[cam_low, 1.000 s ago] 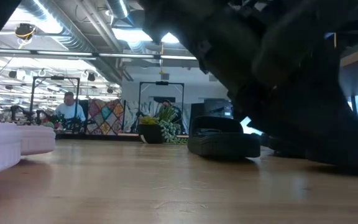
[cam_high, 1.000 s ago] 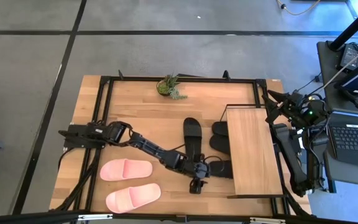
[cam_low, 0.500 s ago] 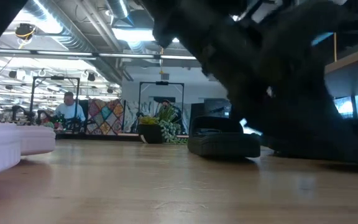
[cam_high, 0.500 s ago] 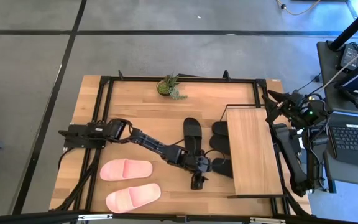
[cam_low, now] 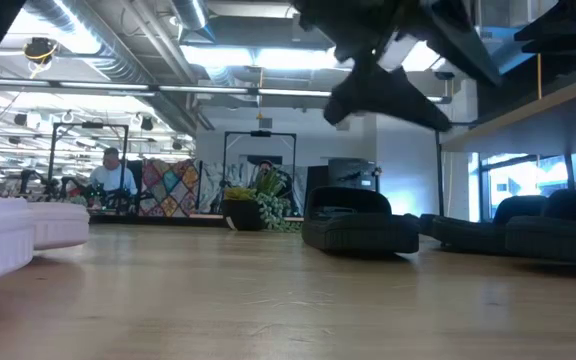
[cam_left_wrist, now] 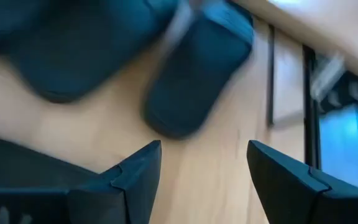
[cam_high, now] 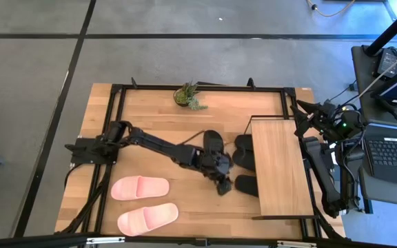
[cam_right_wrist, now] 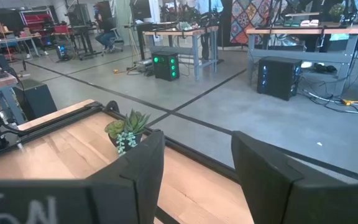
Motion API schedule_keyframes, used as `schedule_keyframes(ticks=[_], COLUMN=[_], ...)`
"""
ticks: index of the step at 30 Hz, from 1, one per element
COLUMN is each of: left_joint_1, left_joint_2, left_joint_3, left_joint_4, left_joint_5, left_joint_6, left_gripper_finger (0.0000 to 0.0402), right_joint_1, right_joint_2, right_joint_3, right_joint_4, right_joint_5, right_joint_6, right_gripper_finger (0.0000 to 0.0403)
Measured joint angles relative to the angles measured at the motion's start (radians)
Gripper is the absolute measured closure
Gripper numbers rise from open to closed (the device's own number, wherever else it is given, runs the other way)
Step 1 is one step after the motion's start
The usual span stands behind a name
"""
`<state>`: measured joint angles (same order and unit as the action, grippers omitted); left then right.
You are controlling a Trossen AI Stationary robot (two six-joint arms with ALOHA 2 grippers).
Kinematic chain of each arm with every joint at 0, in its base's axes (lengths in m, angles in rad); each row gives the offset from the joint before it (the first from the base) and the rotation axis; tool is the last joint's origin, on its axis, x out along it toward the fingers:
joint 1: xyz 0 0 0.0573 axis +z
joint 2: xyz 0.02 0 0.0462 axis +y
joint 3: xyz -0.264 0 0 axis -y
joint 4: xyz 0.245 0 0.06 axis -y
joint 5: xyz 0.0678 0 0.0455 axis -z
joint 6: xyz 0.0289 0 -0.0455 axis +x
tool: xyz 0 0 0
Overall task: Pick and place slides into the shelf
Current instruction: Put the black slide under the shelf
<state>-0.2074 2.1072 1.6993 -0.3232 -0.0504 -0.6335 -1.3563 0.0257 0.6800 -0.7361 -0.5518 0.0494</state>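
High view gives you the layout: the shelf (cam_high: 280, 167) lies at the right of the tabletop (cam_high: 157, 124), its light top board running down the frame. Three black slides sit at its left edge, partly tucked beneath the board: one at (cam_high: 243, 142), one at (cam_high: 242, 159) and one lower at (cam_high: 247, 185). A fourth black slide (cam_high: 212, 143) lies in the open just left of them, pointing up the frame. Two pink slides lie in the lower left, one at (cam_high: 140, 187) and one at (cam_high: 147, 218), side by side and well apart from the shelf.

Your left gripper (cam_high: 220, 184) hangs over bare wood at centre frame, between the fourth black slide and the lowest one by the shelf. Its wrist view shows the jaws spread and holding nothing, with a black slide (cam_left_wrist: 194, 74) beyond them.

The right gripper (cam_high: 311, 114) waits at the tabletop's right edge beside the shelf's upper end, fingers apart and empty in its wrist view.

A small potted plant (cam_high: 187, 96) stands at the upper middle edge. A laptop (cam_high: 394, 152) sits on a stand at far right. In the low view a person (cam_low: 113, 177) is seated far back in the room.
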Motion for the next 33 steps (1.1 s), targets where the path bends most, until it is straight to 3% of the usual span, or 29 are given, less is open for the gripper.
schedule_keyframes(ticks=[4, 8, 22, 25, 30, 33], left_joint_1=[0.036, 0.059, 0.099, 0.104, 0.101, 0.093], left_joint_2=[-0.06, -0.08, -0.071, -0.071, -0.066, -0.061], left_joint_3=[0.0, 0.0, 0.0, 0.0, 0.0, 0.0], left_joint_4=[-0.119, -0.182, -0.15, -0.236, -0.358, -0.351], left_joint_5=[-0.116, -0.228, -0.201, -0.255, -0.456, -0.474], left_joint_6=[-0.064, -0.012, 0.049, 0.112, 0.33, 0.466], left_gripper_finger=[0.0175, 0.0175, 0.0175, 0.0175, 0.0175, 0.0175], right_joint_1=[0.0, 0.0, 0.0, 0.0, 0.0, 0.0], right_joint_2=[0.0, 0.0, 0.0, 0.0, 0.0, 0.0], right_joint_3=[0.0, 0.0, 0.0, 0.0, 0.0, 0.0], right_joint_4=[-0.001, -0.001, -0.001, -0.001, -0.001, -0.001], right_joint_5=[-0.002, -0.002, 0.001, 0.001, 0.001, 0.001], right_joint_6=[0.0, 0.0, -0.001, -0.001, -0.001, -0.001], right_gripper_finger=[0.0215, 0.0215, 0.0215, 0.0215, 0.0215, 0.0215])
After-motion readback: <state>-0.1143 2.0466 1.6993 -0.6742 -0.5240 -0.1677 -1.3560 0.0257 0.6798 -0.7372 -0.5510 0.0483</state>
